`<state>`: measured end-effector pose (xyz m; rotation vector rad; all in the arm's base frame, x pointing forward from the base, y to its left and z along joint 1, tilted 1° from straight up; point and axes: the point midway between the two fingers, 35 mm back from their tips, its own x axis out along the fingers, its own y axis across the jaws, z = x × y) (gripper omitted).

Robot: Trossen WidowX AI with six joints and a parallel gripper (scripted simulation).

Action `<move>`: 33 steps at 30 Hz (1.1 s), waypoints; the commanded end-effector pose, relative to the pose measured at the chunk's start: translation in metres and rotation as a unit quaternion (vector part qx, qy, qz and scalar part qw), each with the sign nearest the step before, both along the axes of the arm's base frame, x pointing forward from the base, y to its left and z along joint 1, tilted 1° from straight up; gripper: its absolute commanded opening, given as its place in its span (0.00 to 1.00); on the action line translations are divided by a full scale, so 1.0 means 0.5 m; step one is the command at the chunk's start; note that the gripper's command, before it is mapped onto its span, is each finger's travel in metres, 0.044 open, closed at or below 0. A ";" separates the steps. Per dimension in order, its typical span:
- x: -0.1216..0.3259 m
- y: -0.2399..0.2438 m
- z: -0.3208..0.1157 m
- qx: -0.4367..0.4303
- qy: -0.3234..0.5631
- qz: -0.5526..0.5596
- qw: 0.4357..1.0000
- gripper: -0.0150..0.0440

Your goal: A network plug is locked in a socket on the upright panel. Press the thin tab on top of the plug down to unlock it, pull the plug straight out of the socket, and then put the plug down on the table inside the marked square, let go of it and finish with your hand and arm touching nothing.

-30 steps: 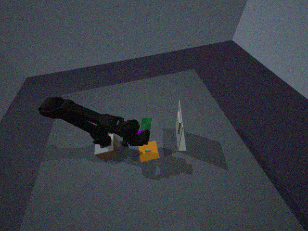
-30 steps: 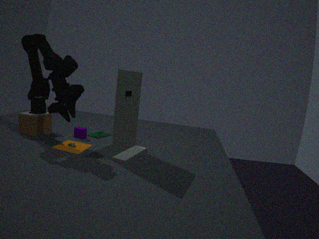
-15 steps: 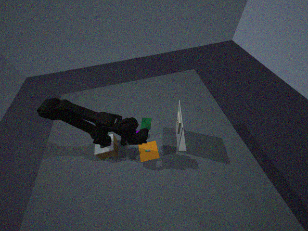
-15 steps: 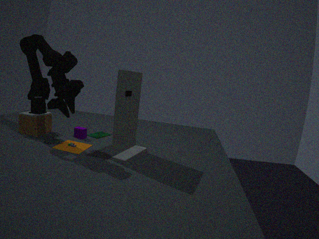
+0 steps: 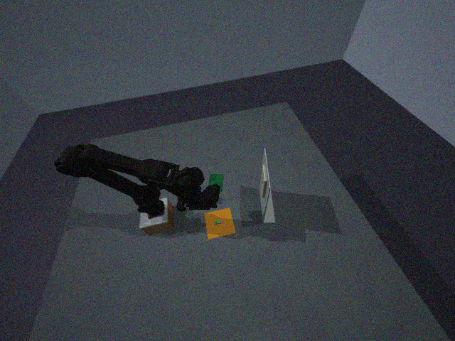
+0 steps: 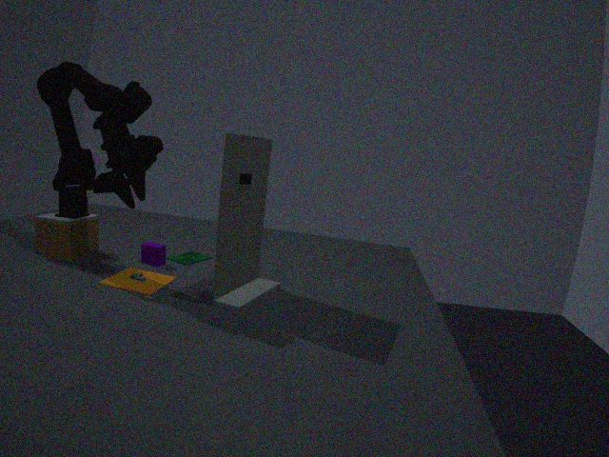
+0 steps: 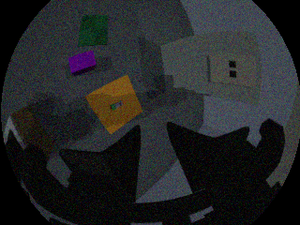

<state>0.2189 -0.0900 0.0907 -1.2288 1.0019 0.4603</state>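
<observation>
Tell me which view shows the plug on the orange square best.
Wrist: the plug sits unobstructed on the orange square. The top view shows a small speck; the exterior view shows a low grey lump.
</observation>
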 end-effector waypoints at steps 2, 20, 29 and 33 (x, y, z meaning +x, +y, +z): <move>0.003 -0.001 0.040 -0.001 -0.004 0.002 1.000 0.52; -0.011 0.005 0.150 -0.002 -0.006 0.003 1.000 0.52; -0.011 0.005 0.150 -0.002 -0.006 0.003 1.000 0.87; -0.011 0.005 0.150 -0.002 -0.006 0.003 1.000 1.00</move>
